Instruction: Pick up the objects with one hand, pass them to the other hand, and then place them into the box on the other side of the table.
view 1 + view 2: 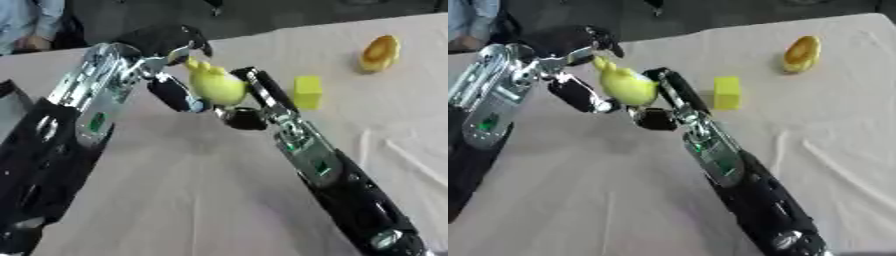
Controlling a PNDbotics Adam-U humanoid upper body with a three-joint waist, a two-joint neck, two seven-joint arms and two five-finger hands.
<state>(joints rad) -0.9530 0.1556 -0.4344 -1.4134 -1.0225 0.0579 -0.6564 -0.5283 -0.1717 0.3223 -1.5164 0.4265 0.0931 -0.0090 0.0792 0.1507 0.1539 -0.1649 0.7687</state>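
Your two hands meet above the middle of the table [175, 200], well in from its edges, and the yellow-green pear-shaped object [215, 84] sits between them, lifted clear of the cloth. Your left hand [171, 42] comes in from the left edge, its dark fingers arched over the top of the object and another finger reaching under it on the left side; it looks spread open at the object, though the blur makes the exact contact hard to judge. Your right hand [261, 97] rises from the lower right corner, with its fingers laid up the object's right side and its thumb tucked beneath, so it seems to clasp the object.

Just beside your right hand, toward the right edge, you have a yellow block [307, 92] standing on the table, apart from the fingers. Farther off, near the far right corner, an orange-yellow rounded object [380, 53] lies on the cloth, well apart from both hands.
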